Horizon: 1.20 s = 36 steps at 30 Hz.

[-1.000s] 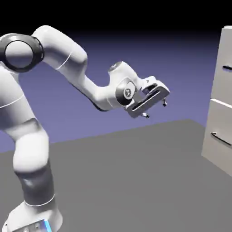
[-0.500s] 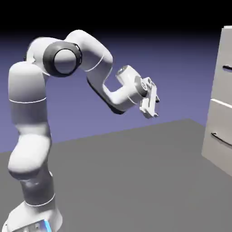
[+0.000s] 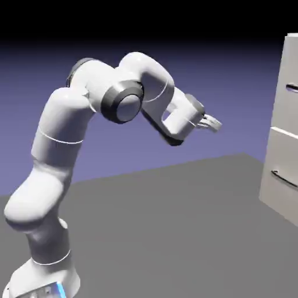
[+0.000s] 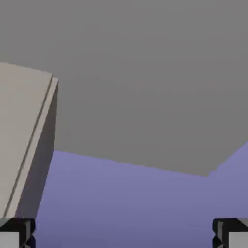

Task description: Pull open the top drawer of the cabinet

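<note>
Arm (image 3: pixel 125 96), white, arches up from the exterior view's lower left, its wrist bent toward the cabinet. Grey table (image 3: pixel 157 233) spreads beneath. Cabinet (image 3: pixel 279 186), off-white, stands at the exterior view's right edge, cut off by the frame. Its top drawer (image 3: pixel 286 113), dark bar handle (image 3: pixel 292 87) on the front, sits flush above the lower drawer (image 3: pixel 282 157). Gripper (image 4: pixel 124 232) apart from the cabinet, fingers spread wide, nothing between them.
</note>
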Each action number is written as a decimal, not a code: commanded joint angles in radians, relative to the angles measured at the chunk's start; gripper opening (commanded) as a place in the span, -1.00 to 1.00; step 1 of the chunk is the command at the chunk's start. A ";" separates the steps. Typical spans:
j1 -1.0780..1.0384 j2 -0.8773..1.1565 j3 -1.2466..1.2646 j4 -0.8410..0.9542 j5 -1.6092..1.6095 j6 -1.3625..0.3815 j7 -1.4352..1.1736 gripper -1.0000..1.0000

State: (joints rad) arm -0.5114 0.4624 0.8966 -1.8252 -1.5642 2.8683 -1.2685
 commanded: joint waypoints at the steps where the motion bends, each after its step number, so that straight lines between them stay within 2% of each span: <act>1: -0.011 0.022 0.019 0.021 -0.034 -0.004 -0.044 0.00; 28: -0.317 0.626 0.543 0.597 -0.948 -0.102 -1.218 0.00; 30: -0.320 0.631 0.548 0.602 -0.956 -0.103 -1.229 0.00; 36: -0.177 0.730 0.574 0.820 -0.878 -0.061 -1.431 0.00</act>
State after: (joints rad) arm -0.6888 1.1920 1.4710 -1.0057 -2.4421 2.8077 -2.6999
